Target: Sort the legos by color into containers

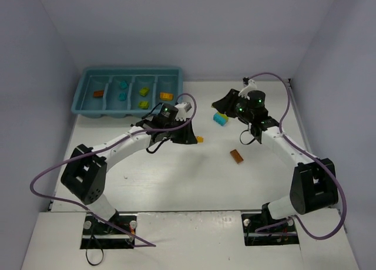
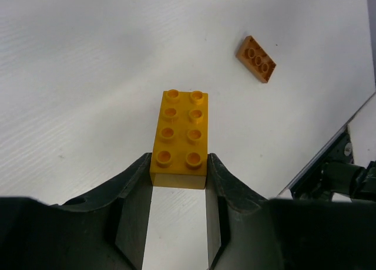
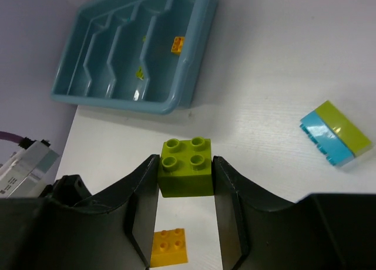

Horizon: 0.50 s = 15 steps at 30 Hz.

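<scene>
My left gripper (image 2: 179, 164) is shut on the near end of a yellow-orange lego (image 2: 181, 132), low over the white table. From above, that gripper (image 1: 191, 135) sits mid-table with the lego (image 1: 200, 139) poking out to its right. My right gripper (image 3: 185, 163) is shut on a lime green lego (image 3: 185, 175) and is held above the table. In the top view the right gripper (image 1: 228, 103) hides most of that lego. The containers are compartments of a teal tray (image 1: 132, 70) at the back left, seen too in the right wrist view (image 3: 117, 103).
A brown-orange lego (image 1: 236, 156) (image 2: 257, 58) lies loose mid-table. A cyan and lime pair stuck together (image 1: 220, 118) (image 3: 335, 133) lies near the right gripper. The tray holds a brown-orange (image 1: 98, 94), teal (image 1: 123, 84), lime (image 1: 143, 92) and yellow (image 1: 166, 96) lego.
</scene>
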### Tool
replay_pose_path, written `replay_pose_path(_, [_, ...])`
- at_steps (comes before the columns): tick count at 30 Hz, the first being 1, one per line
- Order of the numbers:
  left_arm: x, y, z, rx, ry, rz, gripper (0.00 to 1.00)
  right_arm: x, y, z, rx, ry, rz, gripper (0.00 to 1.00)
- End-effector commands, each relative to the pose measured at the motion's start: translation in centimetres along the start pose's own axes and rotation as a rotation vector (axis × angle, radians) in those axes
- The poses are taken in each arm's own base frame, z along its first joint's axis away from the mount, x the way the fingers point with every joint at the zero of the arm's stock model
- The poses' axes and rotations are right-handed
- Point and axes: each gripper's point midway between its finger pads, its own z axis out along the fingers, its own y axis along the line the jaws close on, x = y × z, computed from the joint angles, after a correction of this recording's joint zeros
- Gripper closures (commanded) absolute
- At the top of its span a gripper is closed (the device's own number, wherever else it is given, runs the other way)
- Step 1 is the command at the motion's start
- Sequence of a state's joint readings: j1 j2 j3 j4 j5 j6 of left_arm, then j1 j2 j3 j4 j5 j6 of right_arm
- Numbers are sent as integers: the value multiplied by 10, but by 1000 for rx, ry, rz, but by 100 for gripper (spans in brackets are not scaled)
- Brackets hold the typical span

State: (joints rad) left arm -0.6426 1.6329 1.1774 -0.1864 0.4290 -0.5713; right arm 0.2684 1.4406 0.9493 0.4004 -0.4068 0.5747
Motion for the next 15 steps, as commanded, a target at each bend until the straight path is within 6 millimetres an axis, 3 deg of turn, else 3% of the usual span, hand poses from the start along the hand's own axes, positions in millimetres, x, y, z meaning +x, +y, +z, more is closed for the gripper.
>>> replay_pose_path(1, [-69, -6, -43, -46, -206, 100, 100, -48, 22, -3, -45, -127, -94, 100])
replay_pose_path(2, [-88, -3, -52, -73, -242, 103, 100, -45, 20, -5, -37, -113, -115, 100])
replay_pose_path(3, [-107, 19, -60, -133, -280, 85, 100, -43, 19, -6, -33, -106, -125, 100])
replay_pose_path(5, [-141, 37, -69, -195, -341, 92, 100, -40, 18, -12, -24, -96, -137, 100])
replay_pose_path(6, [-154, 62, -68, -249, -352, 82, 100, -34, 14, -14, -16, -84, -146, 100])
replay_pose_path(7, [-166, 74, -71, -291, -376, 80, 100, -33, 15, -18, -19, -86, -150, 100])
replay_pose_path(8, [-189, 75, -80, -305, -423, 93, 100, -29, 14, -20, -16, -72, -151, 100])
replay_pose_path(9, [-195, 91, -69, -340, -408, 102, 100, -26, 13, -22, -17, -66, -159, 100])
replay_pose_path(10, [-207, 106, -72, -384, -425, 98, 100, -22, 13, -25, -23, -54, -164, 100])
replay_pose_path(15, [-260, 147, -54, -475, -451, 146, 100, -11, 15, -34, -41, -19, -185, 100])
